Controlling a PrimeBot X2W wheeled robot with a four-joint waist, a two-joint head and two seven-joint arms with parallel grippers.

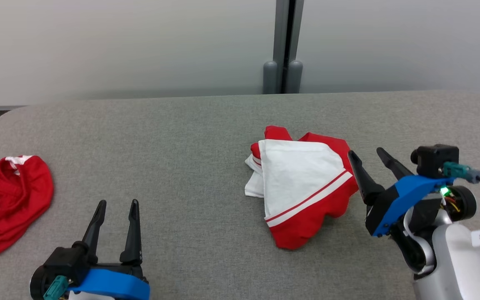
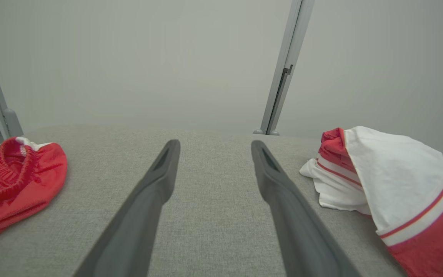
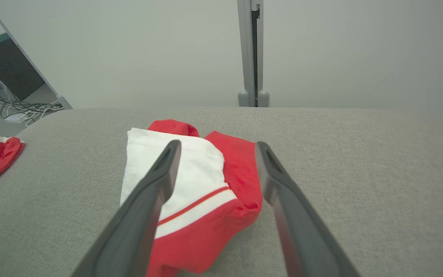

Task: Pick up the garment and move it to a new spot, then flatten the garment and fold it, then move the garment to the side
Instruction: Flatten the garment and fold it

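Bench [image 1: 190, 137] of grey fabric, read from left to right. At the far left edge lies a crumpled red garment [image 1: 11, 200], well apart from everything else. Next comes the left gripper [image 1: 118, 201], low at the near edge, jaws released and holding nothing, fingers pointing away from the robot over bare cloth. Right of centre lies the red-and-white garment [image 1: 302, 183], a compact bundle with a white panel on top and a red hem band along its near-right edge. It is probably the task's thing, and it looks bunched up, not yet folded. Its long axis runs roughly from the far side toward the near side, leaning a little to the right at the near end. Furthest right is the right gripper [image 1: 365, 151], jaws parted and empty, its fingertips just beside the bundle's right red edge (contact cannot be judged).

The governing relation is that the bundle lies ahead and to the left of the right gripper's jaws. In the right wrist view the red edge falls within the gap between the fingers, while the white panel sits behind the left finger. The right arm is clearly the nearer one. A grasp at that edge would likely need only a short advance to the left.
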